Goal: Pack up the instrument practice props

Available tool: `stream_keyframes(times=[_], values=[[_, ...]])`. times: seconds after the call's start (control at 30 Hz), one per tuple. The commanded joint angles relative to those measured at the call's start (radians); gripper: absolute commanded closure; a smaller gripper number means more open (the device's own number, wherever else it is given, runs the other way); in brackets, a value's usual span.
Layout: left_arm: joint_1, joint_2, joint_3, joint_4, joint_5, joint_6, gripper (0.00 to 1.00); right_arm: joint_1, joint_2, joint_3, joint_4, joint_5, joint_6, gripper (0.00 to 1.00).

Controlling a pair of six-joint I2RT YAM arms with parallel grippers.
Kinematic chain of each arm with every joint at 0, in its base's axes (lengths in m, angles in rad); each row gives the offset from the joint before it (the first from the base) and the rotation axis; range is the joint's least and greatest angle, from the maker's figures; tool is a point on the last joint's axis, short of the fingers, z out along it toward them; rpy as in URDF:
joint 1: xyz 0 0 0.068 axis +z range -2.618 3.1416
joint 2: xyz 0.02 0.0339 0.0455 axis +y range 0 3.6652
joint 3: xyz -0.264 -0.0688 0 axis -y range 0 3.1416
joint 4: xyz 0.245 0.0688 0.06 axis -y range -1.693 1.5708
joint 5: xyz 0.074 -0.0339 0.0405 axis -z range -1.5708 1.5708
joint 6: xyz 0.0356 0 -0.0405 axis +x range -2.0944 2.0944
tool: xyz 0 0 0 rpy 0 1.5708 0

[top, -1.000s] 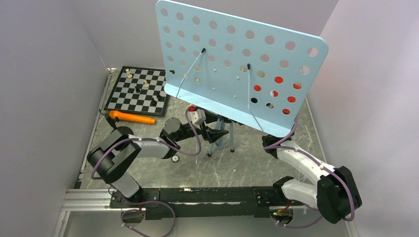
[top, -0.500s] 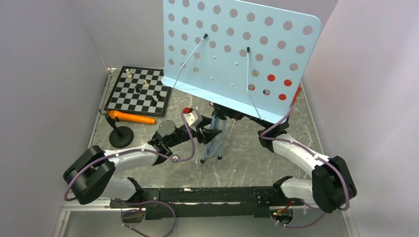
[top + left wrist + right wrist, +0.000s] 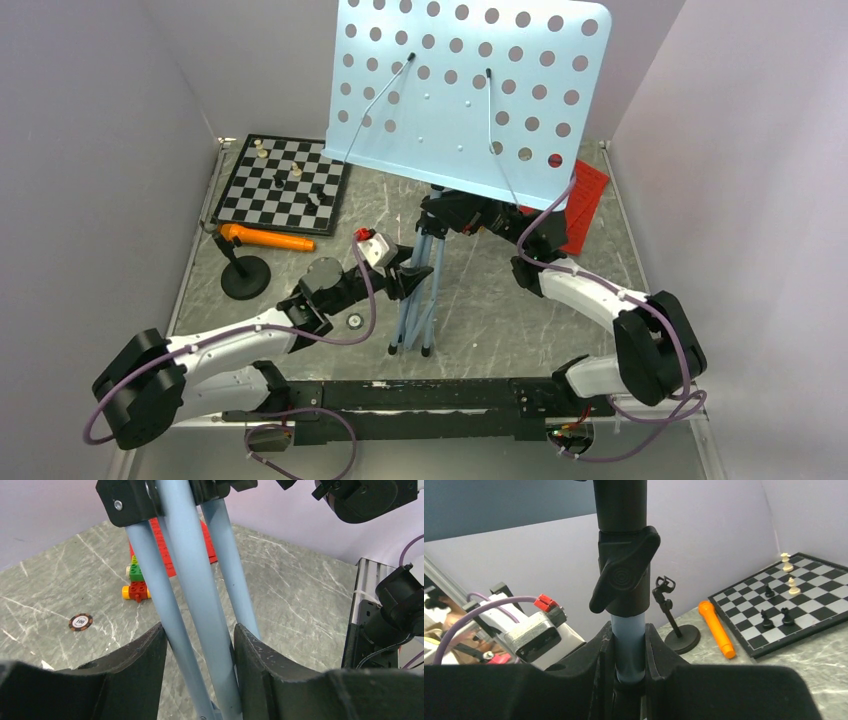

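Black-and-white chessboard (image 3: 285, 182) with a few pieces sits at the upper left of the overhead view and is no part of the job. Just below it the orange plastic microphone (image 3: 266, 238) lies flat on the grey marbled table (image 3: 500, 320), off its small black round-base stand (image 3: 244, 276), whose clip is empty.

Right of that, the left gripper (image 3: 413, 280) reaches in from the lower left. Its wrist view shows two black fingers (image 3: 140, 660) closed against the light-blue tripod legs (image 3: 192, 580), which are bunched together rather than splayed. They belong to the tall light-blue perforated music stand (image 3: 465, 95), upright at the centre with its plate filling the top of the frame.

The right gripper (image 3: 450, 213) comes in from the right under the plate, jaws clamped on the pale-blue pole (image 3: 628, 645) just beneath the black locking knob (image 3: 624, 570). At the right edge the red sheet-music pages (image 3: 582, 205) lie flat on the table, partly hidden by the plate. In the left wrist view a small toy car of coloured bricks (image 3: 134, 580) and a round chip (image 3: 80, 622) rest near them.

By my reading the work is at an early stage. The legs look folded, but the stand is not yet collapsed or laid down. The microphone, its base and the pages are all loose on the table, and no case or box is in view
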Motion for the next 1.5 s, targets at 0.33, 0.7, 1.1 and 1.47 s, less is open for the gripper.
stream_keyframes(times=[0.33,0.7,1.1,1.47], values=[[-0.055,-0.174,0.019,0.051,-0.06,0.062,1.0,0.008,0.103,0.052,0.376,0.059,0.289,1.0],[-0.082,-0.199,-0.047,-0.008,-0.207,-0.021,1.0,-0.003,0.247,0.112,0.387,0.044,0.392,1.0],[-0.086,-0.04,-0.085,0.148,-0.406,-0.032,1.0,-0.072,0.478,0.167,0.476,-0.003,0.518,1.0],[-0.086,0.087,-0.093,0.199,-0.435,-0.041,1.0,-0.104,0.557,0.129,0.491,-0.012,0.501,1.0]])
